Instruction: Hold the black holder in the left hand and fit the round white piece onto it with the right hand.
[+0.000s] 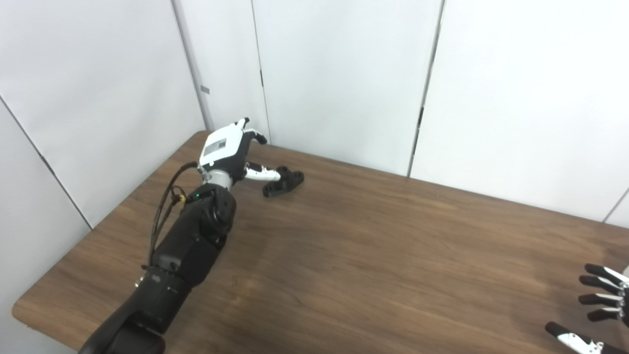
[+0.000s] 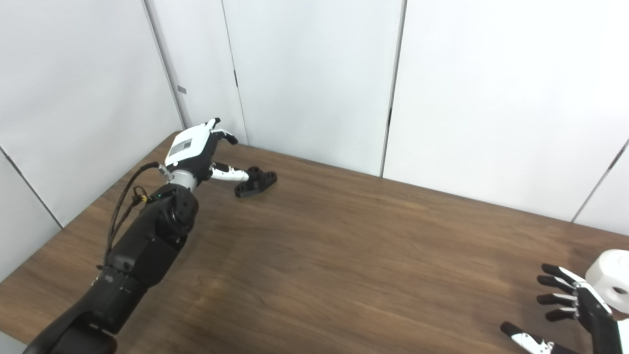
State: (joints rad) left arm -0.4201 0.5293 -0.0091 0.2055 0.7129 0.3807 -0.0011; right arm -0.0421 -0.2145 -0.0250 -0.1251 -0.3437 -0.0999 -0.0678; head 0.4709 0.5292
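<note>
**Holder at the far left corner, white piece at the right edge**

White wall panels [image 1: 344, 73] close off the brown wooden table [image 1: 368, 255] on two sides. On its far left corner I see the black holder [image 1: 284, 182] lying flat on the wood, its long axis running from lower left to upper right, the lugged end pointing away from my left hand [image 1: 227, 147]. That hand sits just beside the holder with its fingers apart; a white fingertip [image 1: 260, 172] reaches the holder's near end, but I cannot tell if it has any grip on it.

My right hand [image 2: 575, 305] is at the lower right, well apart from the holder, fingers spread and holding nothing. Only the right eye view shows the round white piece [image 2: 612, 285], resting on the table just beyond that hand, its hole facing the camera; the left eye view cuts it off.
</note>
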